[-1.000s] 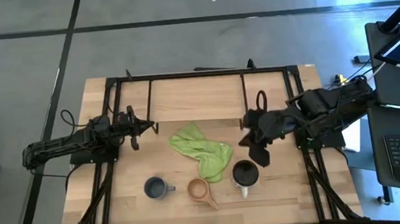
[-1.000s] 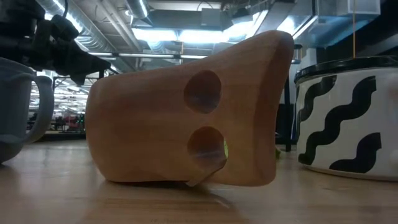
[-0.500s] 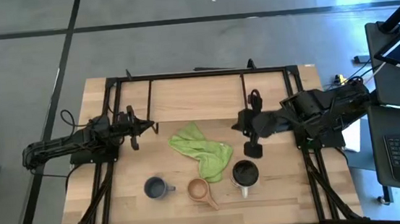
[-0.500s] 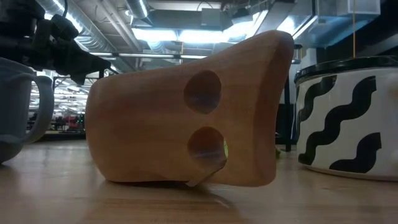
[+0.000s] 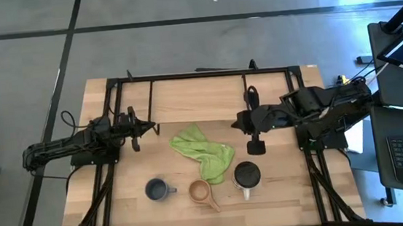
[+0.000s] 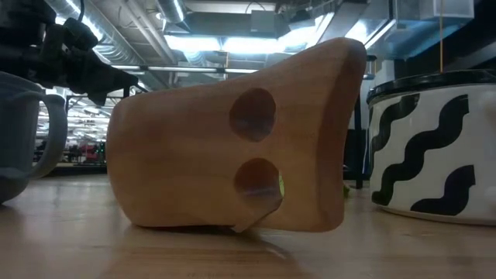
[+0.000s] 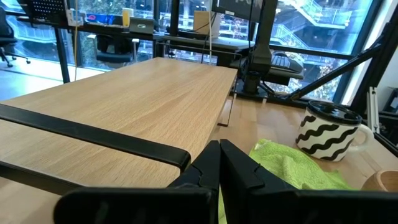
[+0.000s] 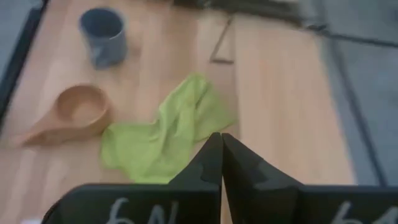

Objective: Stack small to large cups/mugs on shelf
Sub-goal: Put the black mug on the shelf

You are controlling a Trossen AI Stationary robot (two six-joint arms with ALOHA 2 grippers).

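Note:
Three cups stand in a row near the table's near edge: a grey-blue mug (image 5: pixel 157 189), a tan wooden cup with a handle (image 5: pixel 201 192) and a large mug with a dark inside (image 5: pixel 246 175), white with black waves on its side (image 6: pixel 434 155). The shelf (image 5: pixel 200 98), a light board on black legs, runs along the far side. My right gripper (image 5: pixel 237 124) is shut and empty, in the air between the shelf and the large mug. My left gripper (image 5: pixel 152 128) is shut and empty at the shelf's left end, and also shows in its wrist view (image 7: pixel 219 155).
A crumpled green cloth (image 5: pixel 203 153) lies on the tabletop between the shelf and the cups, its near end close to the wooden cup and the large mug. A black metal frame (image 5: pixel 119 171) borders the table on both sides.
My right gripper has gone from just above the large mug toward the table's far edge and a little toward the left, and its wrist has turned. The cups, the cloth and my left arm have kept still.

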